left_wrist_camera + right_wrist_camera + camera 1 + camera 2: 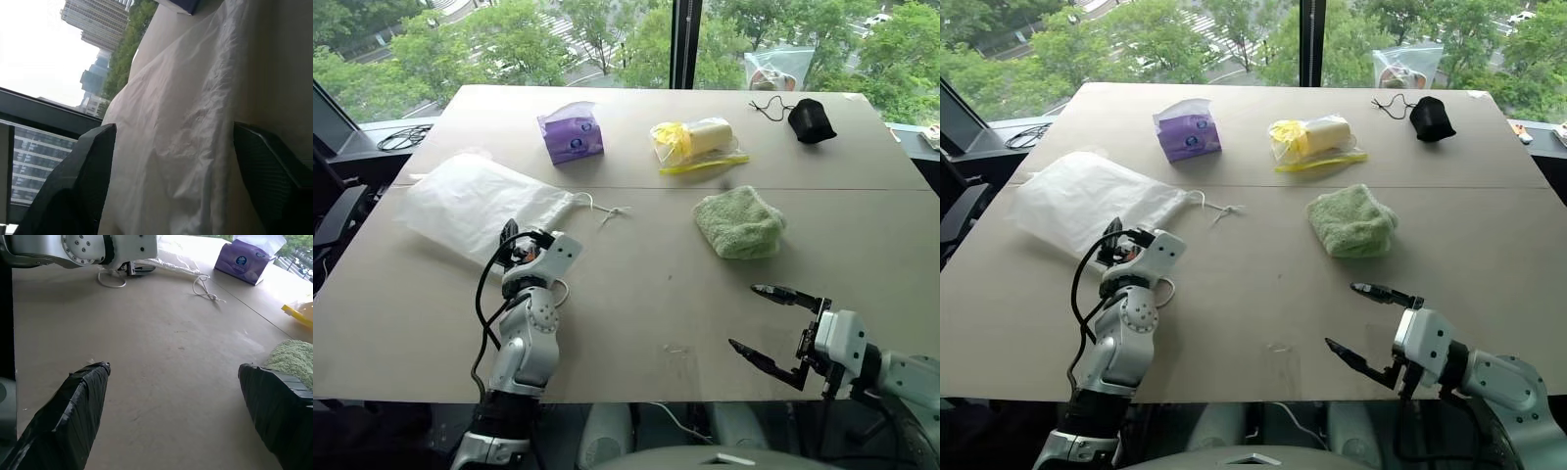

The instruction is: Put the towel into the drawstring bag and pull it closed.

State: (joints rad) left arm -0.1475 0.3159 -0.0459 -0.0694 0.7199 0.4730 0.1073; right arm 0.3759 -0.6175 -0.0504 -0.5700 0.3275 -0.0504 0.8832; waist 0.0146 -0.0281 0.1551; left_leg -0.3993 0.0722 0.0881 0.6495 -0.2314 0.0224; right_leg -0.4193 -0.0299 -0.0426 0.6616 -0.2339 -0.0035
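A: What sits closest in the head view?

B: The right gripper [763, 328], low at the near edge of the worktop [636, 294]. Its two black fingers stand wide apart with nothing between them, hovering above bare board.

A: And the other arm?

B: The left gripper [512, 245] points away from the robot, right at the near edge of the drawstring bag [475, 204]. In the left wrist view the white fabric fills the space between the two fingers [73, 181], which stand apart on either side of it. Whether they are touching or pinching the cloth, I cannot tell.

A: Where does the bag lie?

B: Flat on the left half of the worktop, its mouth turned toward the middle, with the white cord [602, 209] trailing out from it in a knotted loop.

A: The towel?

B: The towel [740, 222] is a pale green folded bundle on the right half, well apart from the bag and beyond the right gripper. Its edge shows beside one finger in the right wrist view.

A: Anything else on the board?

B: Along the far side: a purple tissue pack [571, 132], a yellow item in clear wrap [698, 143], and a small black pouch [811, 120] with a thin cord. A clear plastic bag [779, 70] stands against the window behind them.
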